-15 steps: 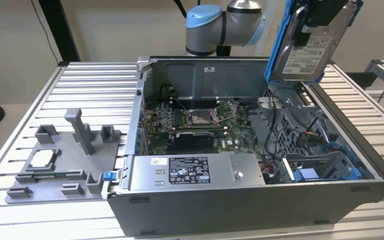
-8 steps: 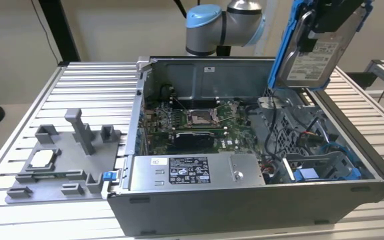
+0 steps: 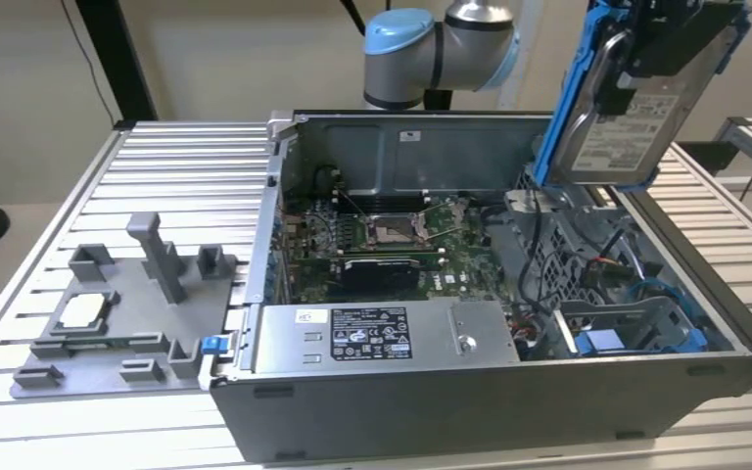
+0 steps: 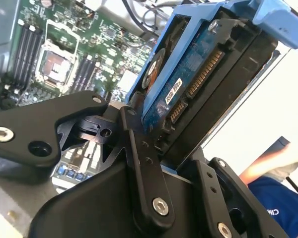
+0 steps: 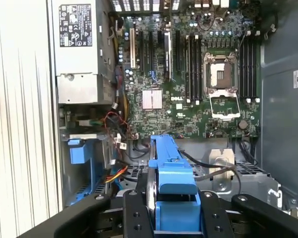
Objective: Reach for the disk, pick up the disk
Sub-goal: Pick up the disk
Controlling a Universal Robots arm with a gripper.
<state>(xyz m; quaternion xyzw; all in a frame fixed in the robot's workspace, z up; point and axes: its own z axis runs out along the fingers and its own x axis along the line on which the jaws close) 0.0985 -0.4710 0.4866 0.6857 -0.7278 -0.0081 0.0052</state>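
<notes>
The flat, rectangular silver-grey metal disk with its white printed label and blue plastic carrier frame is already off its seat: it hangs in the air above the far corner of the open grey desktop computer case, on the exterior view's right, clear of everything inside. The black gripper is clamped on the disk's upper end, so the disk lies directly between its fingers and extends downward from it toward the case. Its long axis runs nearly vertical, tilted slightly, with the label face turned toward the exterior camera. In the second wrist view the black fingers press against the blue frame on either side of the disk, whose underside circuit board and connector strip face that camera. In the first wrist view the frame's blue edge sits between the two fingers, above the green motherboard on the case floor. The case stands on a slatted metal bench, with a grey plastic fixture just beside it.
</notes>
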